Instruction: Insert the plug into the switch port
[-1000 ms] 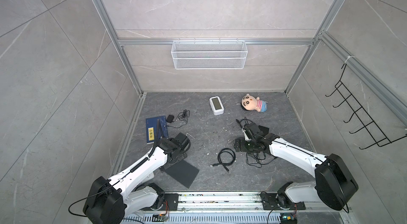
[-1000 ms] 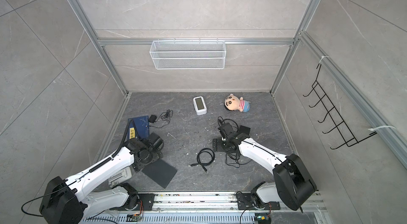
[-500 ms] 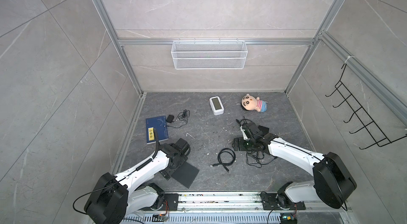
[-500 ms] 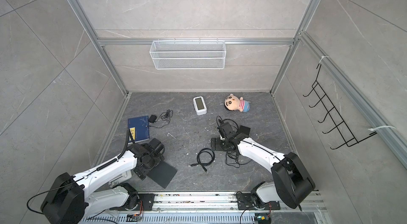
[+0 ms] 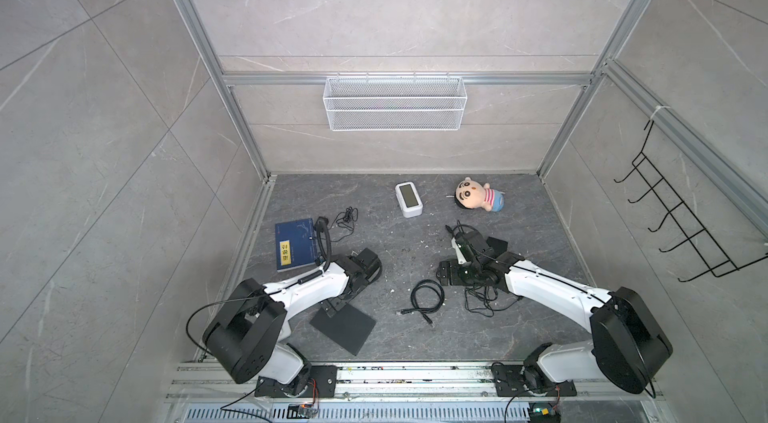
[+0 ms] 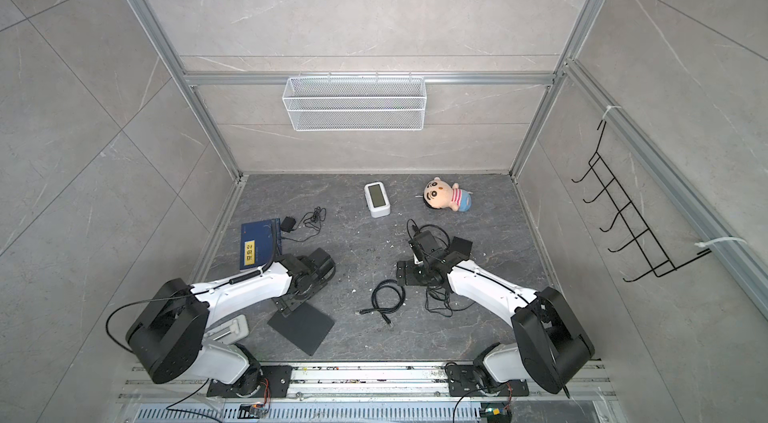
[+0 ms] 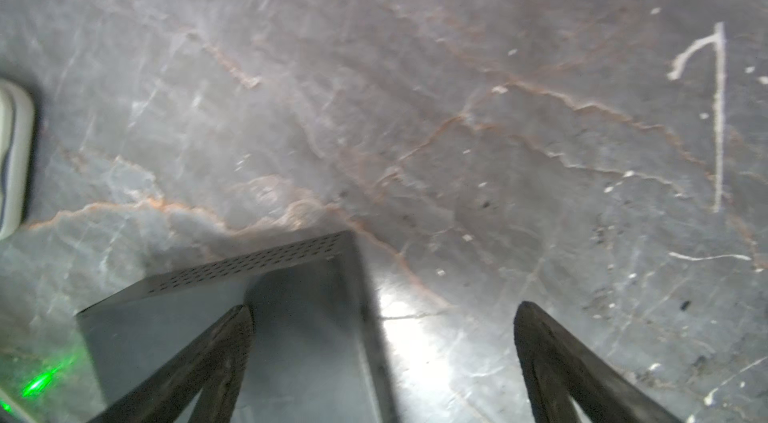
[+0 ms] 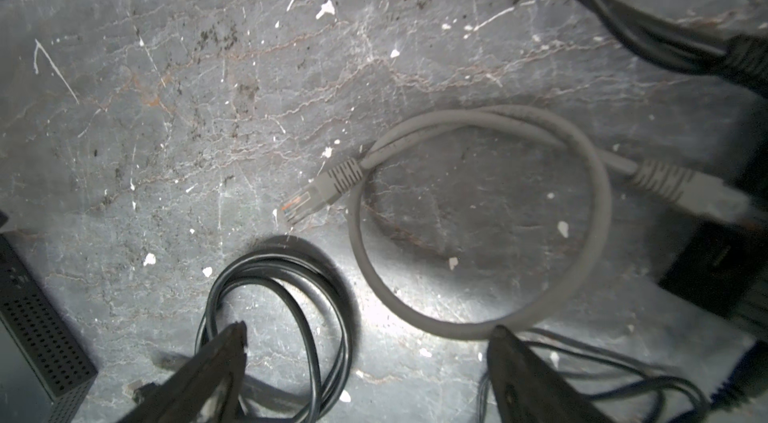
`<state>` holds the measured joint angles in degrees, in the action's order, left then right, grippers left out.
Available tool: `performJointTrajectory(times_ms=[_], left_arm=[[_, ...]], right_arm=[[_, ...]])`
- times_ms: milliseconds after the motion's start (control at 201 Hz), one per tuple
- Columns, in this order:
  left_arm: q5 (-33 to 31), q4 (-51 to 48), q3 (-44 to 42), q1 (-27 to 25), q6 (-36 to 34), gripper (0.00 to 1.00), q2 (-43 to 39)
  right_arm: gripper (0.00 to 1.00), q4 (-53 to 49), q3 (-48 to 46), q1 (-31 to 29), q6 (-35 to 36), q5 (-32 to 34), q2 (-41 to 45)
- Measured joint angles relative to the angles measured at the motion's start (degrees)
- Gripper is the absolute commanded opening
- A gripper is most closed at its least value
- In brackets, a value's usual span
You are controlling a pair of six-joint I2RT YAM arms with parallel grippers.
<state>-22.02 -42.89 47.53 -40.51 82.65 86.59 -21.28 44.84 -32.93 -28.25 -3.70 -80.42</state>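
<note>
Now the white left arm [image 5: 307, 288] lies lower and more folded across the dark marbled floor [image 7: 415, 67] than a second ago. This brings the left gripper [image 7: 382, 308], jaws spread wide and empty, over a corner of the flat black perforated metal switch [image 7: 303, 337], probably to steady it. The right gripper [image 8: 369, 327], barely shifted and likewise spread and empty, hovers over the looped grey Ethernet cable [image 8: 354, 234]; its clear plug [image 8: 305, 198] lies free on the floor, near the switch but apart from it, so nothing is yet grasped or inserted.
</note>
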Motion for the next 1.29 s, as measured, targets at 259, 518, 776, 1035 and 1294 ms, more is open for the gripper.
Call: performJointTrajectory(times_ms=[259, 518, 776, 1035, 1294], left_arm=[[3.1, 4.2, -10.7, 0.3, 2.5, 1.00, -16.2], [4.4, 6.1, -20.9, 0.4, 8.5, 1.00, -35.4], [7.1, -4.5, -15.6, 0.4, 9.2, 1.00, -29.1], [10.2, -9.4, -16.6, 0.4, 9.5, 1.00, -27.6], [9.8, 3.1, -22.4, 0.4, 11.7, 1.00, -30.0]], right_arm=[[0.92, -0.3, 0.0, -0.3, 1.0, -0.2, -0.2], [0.92, -0.3, 0.0, -1.6, 1.1, -0.5, -2.0], [0.92, -0.2, 0.1, -3.2, 1.0, -0.4, -3.2], [0.92, 0.6, 0.2, -4.2, 1.0, -0.4, -4.7], [0.92, 0.6, 0.9, -4.4, 1.0, -0.2, -5.5]])
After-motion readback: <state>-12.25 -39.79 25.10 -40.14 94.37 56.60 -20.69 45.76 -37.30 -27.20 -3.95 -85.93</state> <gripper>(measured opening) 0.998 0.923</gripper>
